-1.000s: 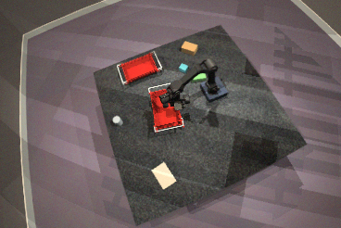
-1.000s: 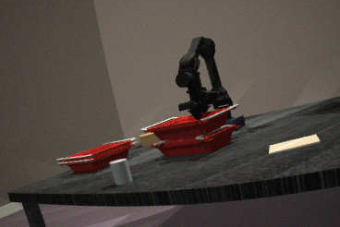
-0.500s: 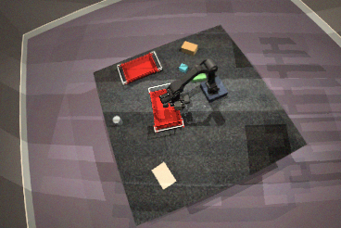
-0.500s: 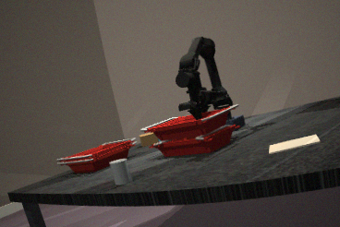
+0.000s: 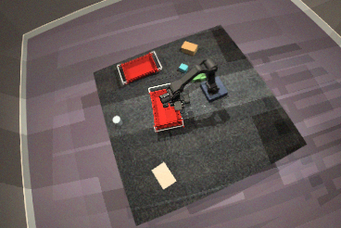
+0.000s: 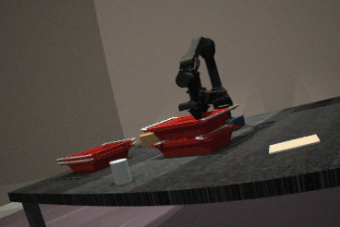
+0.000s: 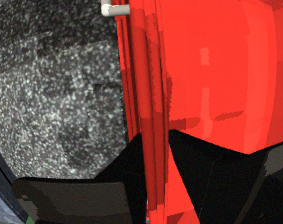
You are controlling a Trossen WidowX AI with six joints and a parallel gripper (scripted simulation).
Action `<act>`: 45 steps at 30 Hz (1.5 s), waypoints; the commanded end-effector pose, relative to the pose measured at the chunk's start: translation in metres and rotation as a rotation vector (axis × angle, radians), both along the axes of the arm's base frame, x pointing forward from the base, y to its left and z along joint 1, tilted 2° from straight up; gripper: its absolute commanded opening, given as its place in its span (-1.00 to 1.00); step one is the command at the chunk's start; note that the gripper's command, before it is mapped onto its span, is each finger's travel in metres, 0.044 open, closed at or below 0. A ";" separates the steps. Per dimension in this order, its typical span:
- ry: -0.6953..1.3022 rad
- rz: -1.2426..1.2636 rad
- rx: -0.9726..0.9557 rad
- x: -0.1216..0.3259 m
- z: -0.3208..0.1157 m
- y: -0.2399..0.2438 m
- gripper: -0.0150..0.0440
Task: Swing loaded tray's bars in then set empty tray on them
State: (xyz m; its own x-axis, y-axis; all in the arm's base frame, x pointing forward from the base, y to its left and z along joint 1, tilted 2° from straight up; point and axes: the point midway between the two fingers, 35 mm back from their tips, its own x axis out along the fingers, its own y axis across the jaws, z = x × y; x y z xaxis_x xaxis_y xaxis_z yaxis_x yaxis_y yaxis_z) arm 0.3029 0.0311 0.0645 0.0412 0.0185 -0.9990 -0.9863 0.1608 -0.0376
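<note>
An upper red tray (image 5: 167, 118) (image 6: 168, 129) (image 7: 222, 60) is over a lower red tray (image 6: 196, 148), its white wire bars out at its ends. A short piece of white bar (image 6: 207, 136) shows between the two trays; the rest of the lower tray's bars and its load are hidden. The upper tray looks roughly parallel to the lower one; I cannot tell if it rests fully on bars. My gripper (image 6: 200, 116) (image 7: 156, 137) is shut on the upper tray's long side rim, one finger inside and one outside.
Another red tray (image 5: 140, 69) (image 6: 99, 157) stands apart, bars at its ends. Also on the table are an orange block (image 5: 189, 47) (image 6: 147, 139), a cyan block (image 5: 183, 68), a green piece (image 5: 199, 77), a white cylinder (image 5: 117, 120) (image 6: 122, 173) and a cream slab (image 5: 163, 175) (image 6: 295, 144).
</note>
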 end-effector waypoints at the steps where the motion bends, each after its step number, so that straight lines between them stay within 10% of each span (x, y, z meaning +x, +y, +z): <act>1: 0.035 -0.004 0.004 -0.007 -0.007 0.001 -0.49; 13: 0.035 -0.004 0.004 -0.007 -0.007 0.001 -0.49; 45: 0.029 0.000 0.001 -0.006 -0.006 0.000 1.00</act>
State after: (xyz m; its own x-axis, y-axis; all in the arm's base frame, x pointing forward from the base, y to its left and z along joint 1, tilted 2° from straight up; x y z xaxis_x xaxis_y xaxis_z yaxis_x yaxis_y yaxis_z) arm 0.2972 0.0311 0.0588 0.0123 0.0192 -0.9997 -0.9869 0.1609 -0.0091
